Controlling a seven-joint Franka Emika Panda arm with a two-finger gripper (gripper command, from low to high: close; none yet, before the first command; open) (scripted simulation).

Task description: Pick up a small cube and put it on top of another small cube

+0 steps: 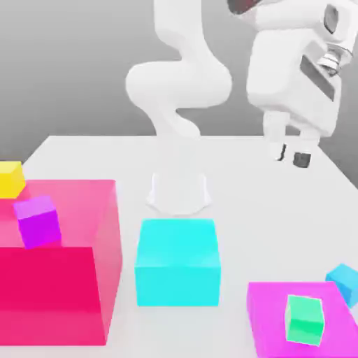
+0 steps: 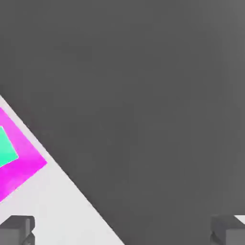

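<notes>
The gripper (image 1: 291,156) hangs high above the worktop (image 1: 245,175), towards its far right part in the exterior view, holding nothing. In the hand view its two fingertips (image 2: 17,228) stand wide apart at opposite sides of the picture, with nothing between them.

The small cube (image 1: 344,282), plain blue, rests on the worktop close to the near right corner in the exterior view, just beside the far right corner of the flat magenta block (image 1: 269,314); whether the two touch cannot be told. A small green cube (image 1: 305,319) sits on top of that magenta block. The big cyan block (image 1: 177,262) stands well apart, near the middle of the front edge.

Judgement: the small cube looks rigid, light and flat-faced, so it should neither deform nor resist lifting. Smooth sides may slip under an off-centre pinch. Best hold is on two opposite vertical faces, centred, avoiding the side facing the magenta block.
</notes>
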